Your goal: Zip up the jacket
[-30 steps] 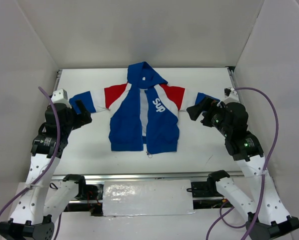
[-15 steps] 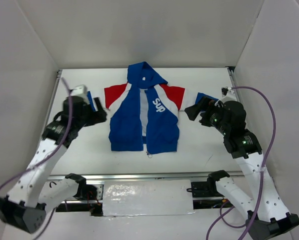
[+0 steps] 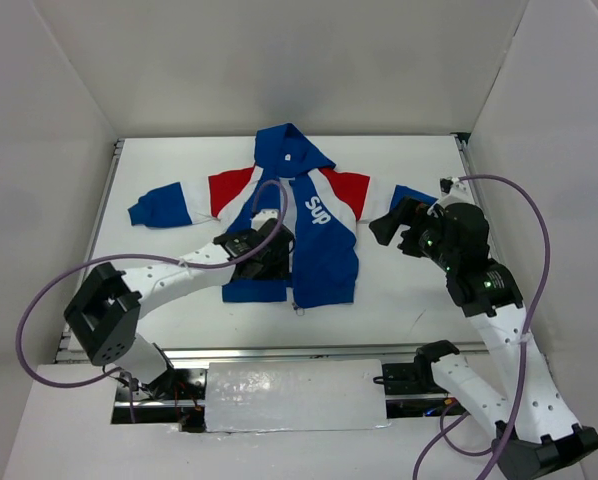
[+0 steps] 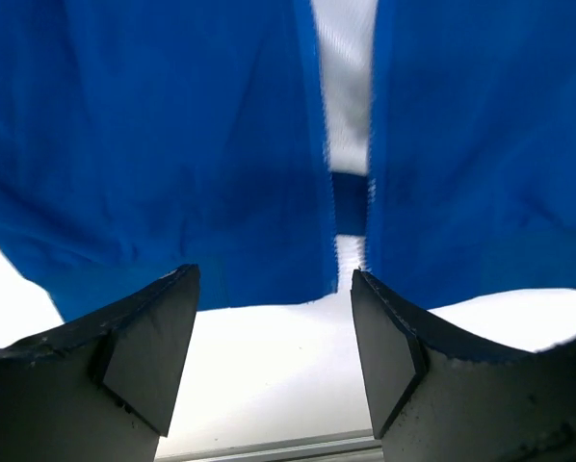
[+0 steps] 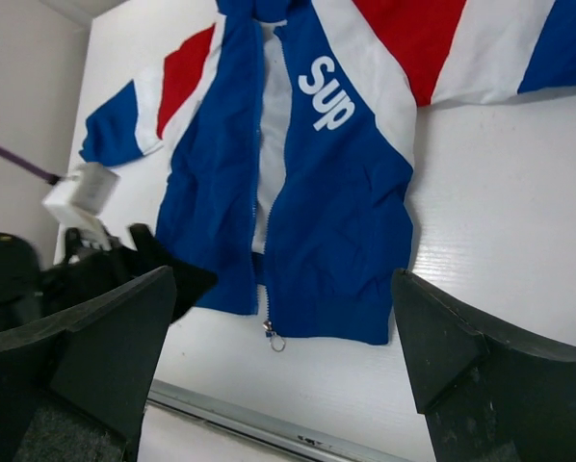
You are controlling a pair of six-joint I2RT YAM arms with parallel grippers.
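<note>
The jacket (image 3: 304,235) lies flat on the white table, hood at the far end, front open with white lining showing between the blue panels. The zipper pull (image 3: 299,308) with its ring sits at the hem; it also shows in the right wrist view (image 5: 274,336). My left gripper (image 3: 271,258) is open and empty, low over the hem of the jacket's left panel (image 4: 172,164), just left of the zipper gap (image 4: 346,144). My right gripper (image 3: 387,225) is open and empty, held above the table right of the jacket (image 5: 336,221).
White walls enclose the table on three sides. A metal rail (image 3: 299,352) runs along the near edge. The jacket's sleeves spread toward both side walls. The left arm's purple cable (image 3: 54,290) loops over the near-left table.
My left arm has swung from the left sleeve across to the jacket's lower front, coming down over the left panel's hem. The right gripper has barely moved.
</note>
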